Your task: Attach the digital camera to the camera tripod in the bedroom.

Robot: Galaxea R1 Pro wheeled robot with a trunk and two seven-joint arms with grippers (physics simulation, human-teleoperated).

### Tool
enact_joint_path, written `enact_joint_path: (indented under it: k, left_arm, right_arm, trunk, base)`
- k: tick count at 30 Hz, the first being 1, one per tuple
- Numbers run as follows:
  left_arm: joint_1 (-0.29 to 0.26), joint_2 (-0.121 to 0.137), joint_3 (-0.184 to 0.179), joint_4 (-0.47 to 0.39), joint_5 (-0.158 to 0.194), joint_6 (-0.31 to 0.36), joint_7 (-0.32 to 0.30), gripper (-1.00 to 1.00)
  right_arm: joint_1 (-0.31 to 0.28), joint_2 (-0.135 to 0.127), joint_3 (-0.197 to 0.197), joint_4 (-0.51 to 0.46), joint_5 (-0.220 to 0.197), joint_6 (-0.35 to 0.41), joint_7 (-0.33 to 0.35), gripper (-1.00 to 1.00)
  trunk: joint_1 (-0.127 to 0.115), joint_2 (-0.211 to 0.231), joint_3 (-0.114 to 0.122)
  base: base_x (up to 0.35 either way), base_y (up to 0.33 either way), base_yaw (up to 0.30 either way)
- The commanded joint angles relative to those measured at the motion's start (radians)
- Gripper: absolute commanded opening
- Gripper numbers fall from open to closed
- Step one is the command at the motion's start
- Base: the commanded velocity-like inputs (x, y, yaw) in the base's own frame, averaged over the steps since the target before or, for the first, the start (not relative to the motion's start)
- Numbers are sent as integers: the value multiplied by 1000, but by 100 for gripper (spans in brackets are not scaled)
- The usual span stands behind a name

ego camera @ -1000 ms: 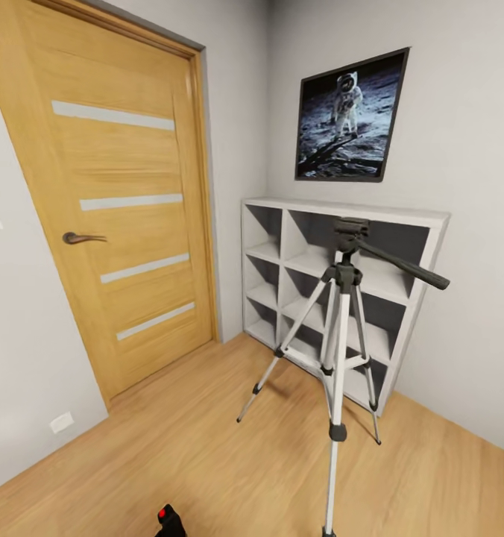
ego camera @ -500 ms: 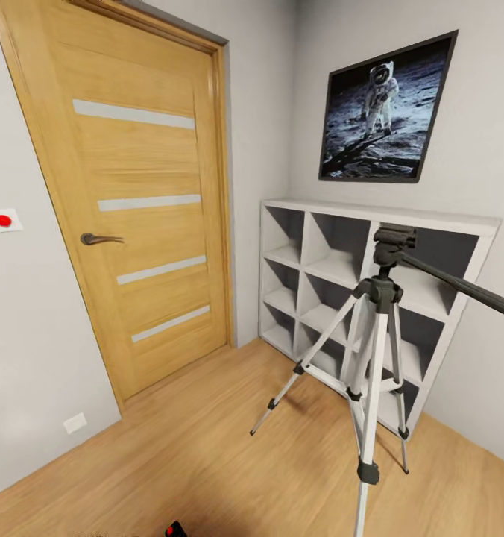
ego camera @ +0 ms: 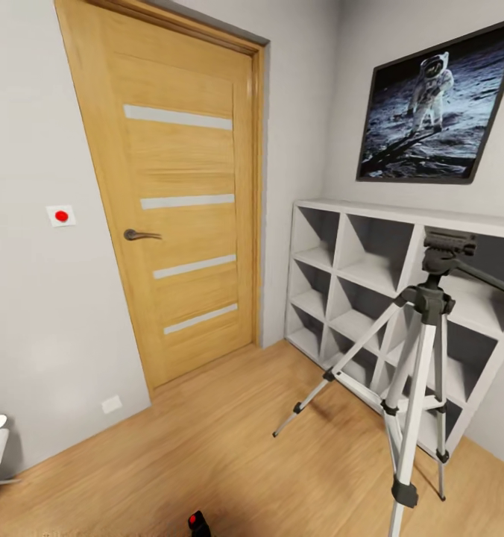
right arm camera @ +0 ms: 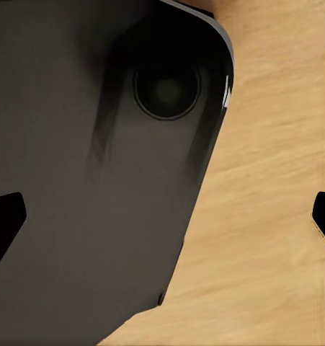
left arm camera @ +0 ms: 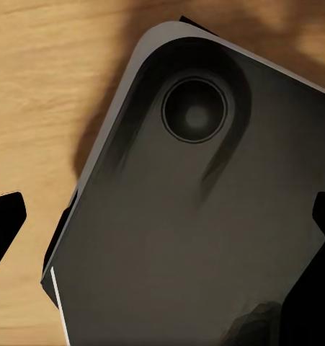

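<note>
Camera has swung since a second ago: whole head view shifted, so door [ego camera: 181, 216], shelf and tripod sit further toward the right of frame. Room things themselves unmoved.

Landmark: camera tripod [ego camera: 418, 350], standing upright on the plank floor [ego camera: 207, 455], legs spread, black head bare, pan handle pointing away from the door. White cube shelf [ego camera: 379, 291] just behind it; astronaut picture [ego camera: 438, 112] on the wall above the shelf. Door well to the far side of the tripod, shut. Wall switch with a red dot [ego camera: 60, 215] beyond the door.

Digital camera [ego camera: 198, 523]: a small black thing with a red button at the bottom edge of the head view, on the door side of the tripod and well apart from it. Likely carried, but the hold is hidden.

Claws: both wrist views show dark fingertip ends over a dark grey robot panel and floor. Left gripper [left arm camera: 162, 223] tips stand wide apart, nothing between them. Right gripper [right arm camera: 162, 216] likewise spread and empty.

Progress, as judged: robot is in the bedroom, tripod found; mounting not yet done. Approach and seating on the head remain.

Room: open floor between door and tripod. Mind the nearest leg and the shelf's edge behind.
</note>
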Motion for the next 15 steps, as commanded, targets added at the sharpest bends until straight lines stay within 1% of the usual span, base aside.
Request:
enact_joint_path:
  k: [1,3,6,9,15]
  left_arm:
    - [0,0,2,-2,1,-1,1,100]
    - [0,0,2,-2,1,-1,1,100]
    - [0,0,2,-2,1,-1,1,100]
    - [0,0,2,-2,1,-1,1,100]
    - [0,0,2,-2,1,-1,1,100]
  right_arm:
    - [0,0,3,1,1,-3,0,100]
    - [0,0,3,1,1,-3,0,100]
    - [0,0,3,1,1,-3,0,100]
    - [0,0,2,1,1,-3,-2,100]
    - [0,0,0,1,-2,-3,-3,100]
  trunk:
    - [0,0,-1]
    - [0,0,-1]
    - [0,0,-1]
    - [0,0,-1]
    - [0,0,-1]
  base:
    - [0,0,270]
    - [0,0,243]
    - [0,0,141]
    - [0,0,68]
    - [0,0,22]
